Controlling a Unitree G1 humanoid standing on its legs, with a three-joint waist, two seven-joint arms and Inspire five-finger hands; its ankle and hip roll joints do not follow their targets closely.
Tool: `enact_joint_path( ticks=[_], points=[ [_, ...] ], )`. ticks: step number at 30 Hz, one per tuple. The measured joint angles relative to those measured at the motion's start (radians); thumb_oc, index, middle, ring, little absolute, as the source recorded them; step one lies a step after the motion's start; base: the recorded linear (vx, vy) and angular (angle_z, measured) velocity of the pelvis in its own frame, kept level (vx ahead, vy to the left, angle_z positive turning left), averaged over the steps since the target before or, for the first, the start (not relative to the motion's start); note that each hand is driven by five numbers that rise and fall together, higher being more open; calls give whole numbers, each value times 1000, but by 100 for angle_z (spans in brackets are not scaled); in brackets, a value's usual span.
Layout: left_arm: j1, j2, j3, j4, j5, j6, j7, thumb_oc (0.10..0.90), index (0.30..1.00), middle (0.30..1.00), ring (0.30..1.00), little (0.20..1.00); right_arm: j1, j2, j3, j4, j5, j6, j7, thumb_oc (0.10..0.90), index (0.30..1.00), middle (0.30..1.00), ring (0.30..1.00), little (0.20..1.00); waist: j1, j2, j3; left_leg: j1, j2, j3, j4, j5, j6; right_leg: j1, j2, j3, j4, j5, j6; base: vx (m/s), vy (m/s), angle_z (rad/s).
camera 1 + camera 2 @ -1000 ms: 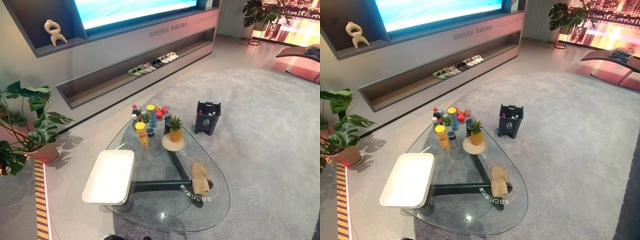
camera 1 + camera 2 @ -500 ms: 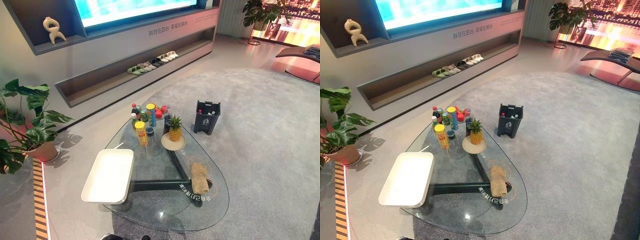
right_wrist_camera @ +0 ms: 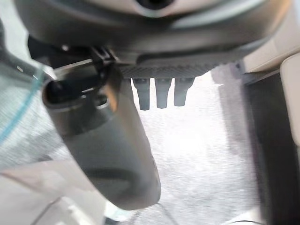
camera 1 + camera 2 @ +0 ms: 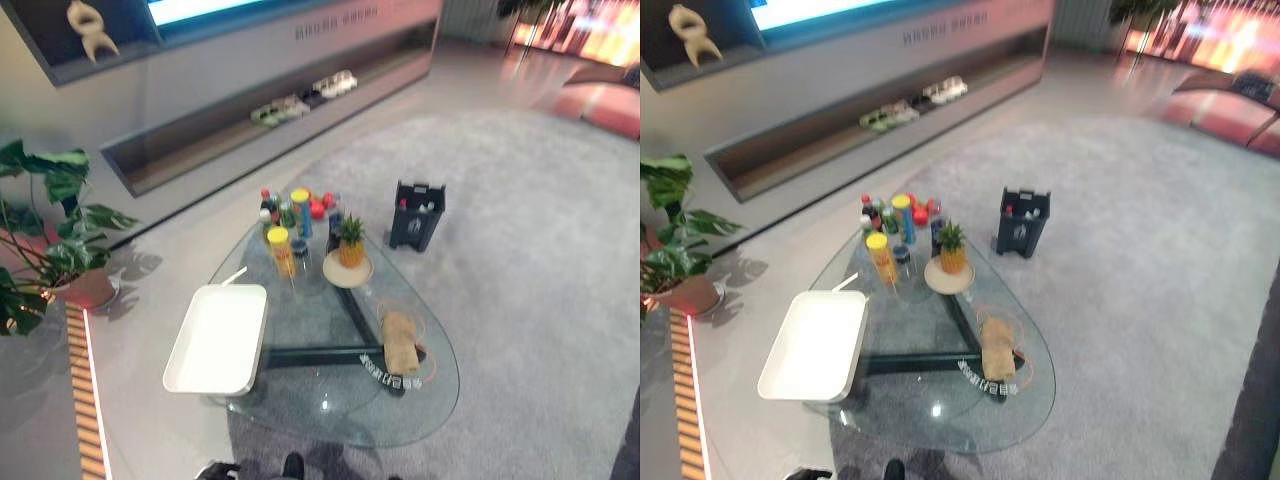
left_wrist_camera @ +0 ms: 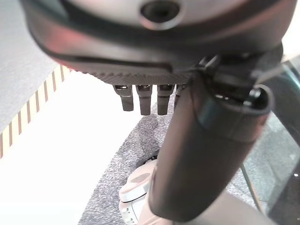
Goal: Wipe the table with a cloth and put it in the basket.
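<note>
A folded tan cloth (image 4: 400, 341) lies on the right part of the glass table (image 4: 330, 412), beside printed characters on the glass. A white rectangular basket (image 4: 216, 340) sits on the table's left edge with nothing in it. My left hand (image 5: 142, 100) hangs beside the table's rim over the floor, its fingers straight and its thumb relaxed, holding nothing. My right hand (image 3: 161, 95) hangs the same way over the grey carpet, fingers straight and empty. Both hands are well short of the cloth.
Several cans and bottles (image 4: 288, 222) crowd the table's far end, next to a pineapple on a plate (image 4: 349, 251). A dark bin (image 4: 416, 214) stands on the carpet beyond the table. A potted plant (image 4: 52, 240) stands at the left, and a low shelf with shoes (image 4: 300, 100) runs along the wall.
The whole picture has shifted and the table now sits higher in view, so the camera has moved. The cloth, the basket and the other things on the table lie where they were.
</note>
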Motion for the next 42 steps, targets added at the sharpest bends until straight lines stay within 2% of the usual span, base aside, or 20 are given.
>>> enact_joint_path(
  ticks=[4, 5, 7, 12, 15, 17, 20, 23, 26, 31, 33, 39, 42],
  points=[
    [-152, 13, 0, -22, -81, -7, 42, 800, 900, 900, 900, 900, -119, -11, 33, -17, -27, 9, -21, 800, 900, 900, 900, 900, -3, 33, 143, -130, -1, -20, 1, 49, 4, -137, 5, 0, 29, 26, 14, -236, -31, 6],
    [-172, 15, -1, -22, -85, -8, 46, 800, 900, 900, 900, 900, -135, -14, 36, -18, -27, 10, -22, 800, 900, 900, 900, 900, -4, 38, 159, -145, -2, -22, 1, 57, 3, -155, 5, 0, 35, 28, 14, -144, -43, 1],
    [-237, 25, 3, -22, -113, -10, 58, 800, 900, 900, 900, 900, -195, -17, 38, -20, -27, 26, -29, 800, 900, 900, 900, 900, -5, 42, 233, -162, -3, -24, 1, 64, 6, -178, 3, 2, 43, 37, 18, -149, -55, -1],
    [-290, 57, 3, -22, -211, -33, 80, 800, 900, 900, 900, 900, -265, -29, 56, -18, -22, 50, -65, 800, 900, 900, 900, 900, -13, 51, 269, -247, -2, -22, 16, 76, 5, -304, 2, 5, 134, 11, 16, -144, -37, -3],
    [-347, 88, 11, -26, -312, -42, 87, 800, 900, 900, 900, 900, -328, -35, 55, -19, 9, 52, -132, 800, 900, 900, 900, 900, -22, 48, 314, -306, -10, -25, 57, 77, 4, -410, -6, 11, 286, -46, 13, -101, -47, 5],
    [-380, 106, 28, -41, -366, -62, 98, 800, 900, 900, 900, 900, -357, -35, 49, -29, 26, 52, -176, 800, 900, 900, 900, 900, -21, 33, 333, -346, -25, -25, 96, 75, 1, -494, -20, 25, 403, -99, 9, -96, -67, 9],
    [-430, 132, 64, -56, -456, -87, 106, 800, 900, 900, 900, 900, -406, -40, 35, -63, 62, 46, -255, 800, 900, 900, 900, 900, -19, 21, 349, -428, -39, -31, 174, 61, -11, -609, -35, 31, 564, -156, -6, -44, -53, 12],
    [-440, 135, 86, -78, -521, -113, 119, 800, 900, 900, 900, 900, -440, -47, 29, -98, 97, 36, -326, 800, 900, 900, 900, 900, -14, 21, 351, -497, -32, -39, 257, 31, -31, -689, -26, 34, 663, -186, -29, 4, -28, 1],
    [-440, 129, 86, -92, -558, -123, 121, 800, 900, 900, 900, 900, -458, -65, 7, -116, 123, 15, -376, 800, 900, 900, 900, 900, 3, 21, 352, -557, -23, -40, 321, -5, -33, -754, -9, 51, 716, -199, -42, 11, -2, -14],
    [-432, 125, 100, -110, -585, -128, 123, 800, 900, 900, 900, 900, -463, -108, -32, -120, 168, -25, -440, 800, 900, 900, 900, 900, 1, 23, 365, -665, -17, -52, 416, -38, -28, -849, 6, 55, 783, -201, -51, 32, -30, -6],
    [-432, 125, 125, -113, -589, -128, 124, 800, 900, 900, 900, 900, -464, -110, -40, -118, 177, -43, -459, 800, 900, 900, 900, 900, 3, 14, 372, -679, -17, -57, 420, -38, -28, -867, 7, 53, 794, -201, -56, 23, -18, 3],
    [-421, 126, 125, -112, -594, -121, 126, 800, 900, 900, 900, 900, -472, -120, -44, -123, 181, -92, -481, 800, 900, 900, 900, 900, 5, 13, 373, -703, -15, -67, 443, -38, -29, -887, 14, 51, 813, -207, -63, 19, -5, -1],
    [-422, 131, 126, -116, -594, -122, 126, 800, 900, 900, 900, 900, -491, -126, -52, -124, 226, -116, -495, 800, 900, 900, 900, 900, 6, 12, 373, -709, -13, -68, 452, -40, -31, -893, 15, 50, 821, -211, -64, 0, 0, 0]
  ],
)
